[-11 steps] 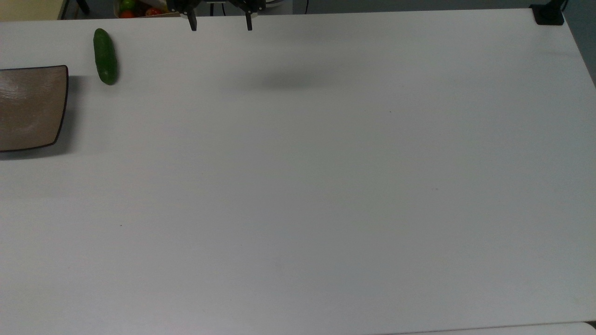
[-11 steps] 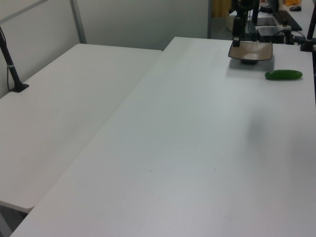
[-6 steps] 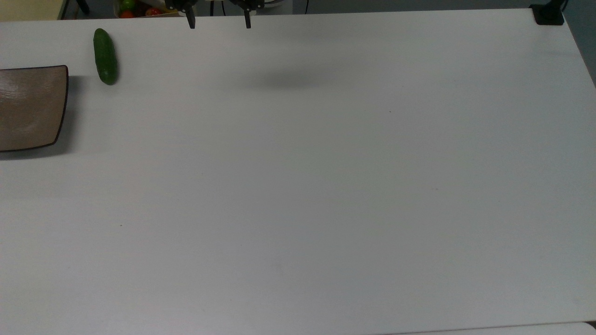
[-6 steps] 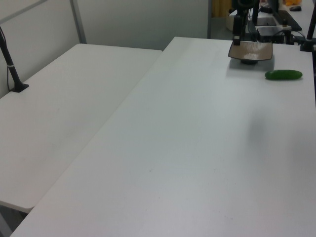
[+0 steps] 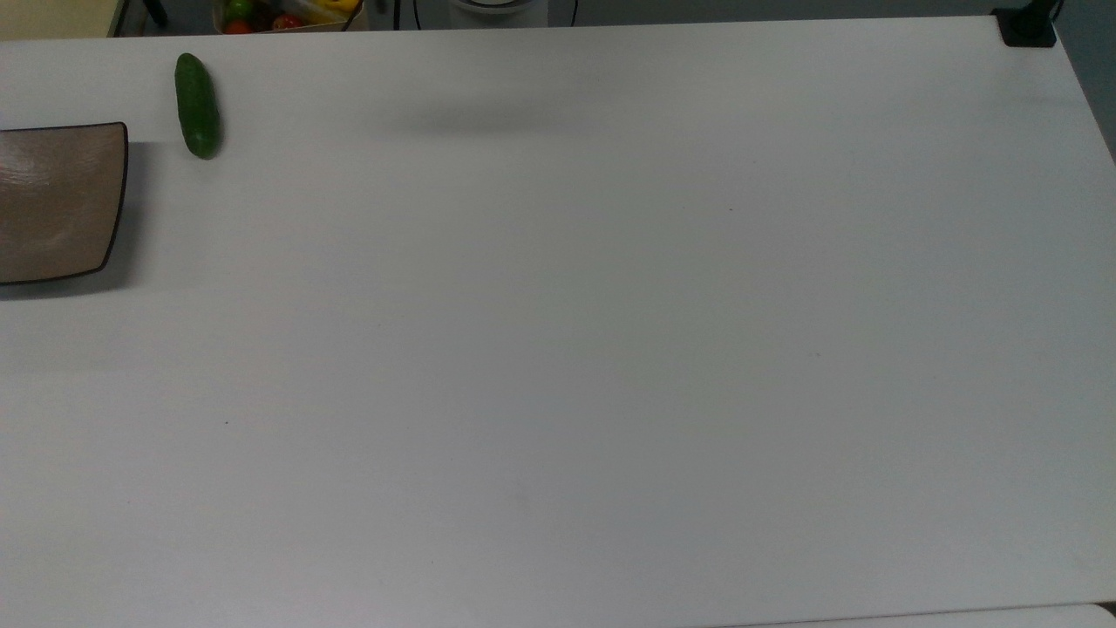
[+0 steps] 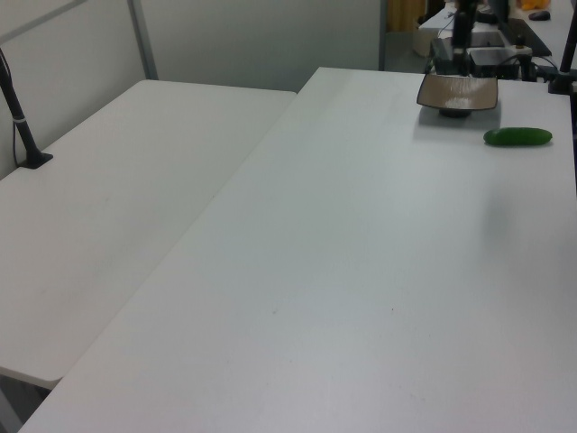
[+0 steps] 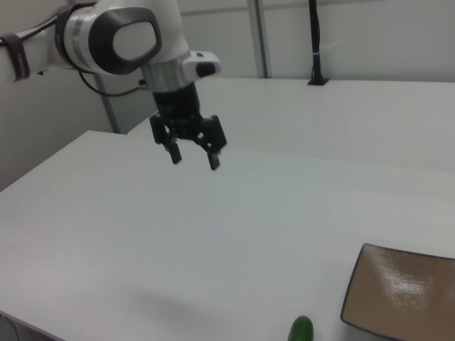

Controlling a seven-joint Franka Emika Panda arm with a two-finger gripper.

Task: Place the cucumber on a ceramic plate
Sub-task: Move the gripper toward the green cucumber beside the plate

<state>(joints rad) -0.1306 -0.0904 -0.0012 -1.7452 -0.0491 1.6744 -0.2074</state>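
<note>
We see the gripper (image 7: 193,157) aloft, fingers (image 7: 175,155) released — the cucumber (image 5: 197,105) lies on the surface (image 5: 575,349) beside the plate (image 5: 61,202).

The desk (image 5: 610,349) looks smooth and matt white, with only a soft sheen. The plate (image 5: 52,205) is brown with a thin dark rim, and it looks shiny like glazed pottery; a bright patch of light sits on it in the right view. The cucumber (image 5: 197,105) has smooth, dark green skin with a slight shine. The arm (image 7: 121,32) has glossy white shells that look like plastic. The pincer (image 7: 193,158) is matt black.
</note>
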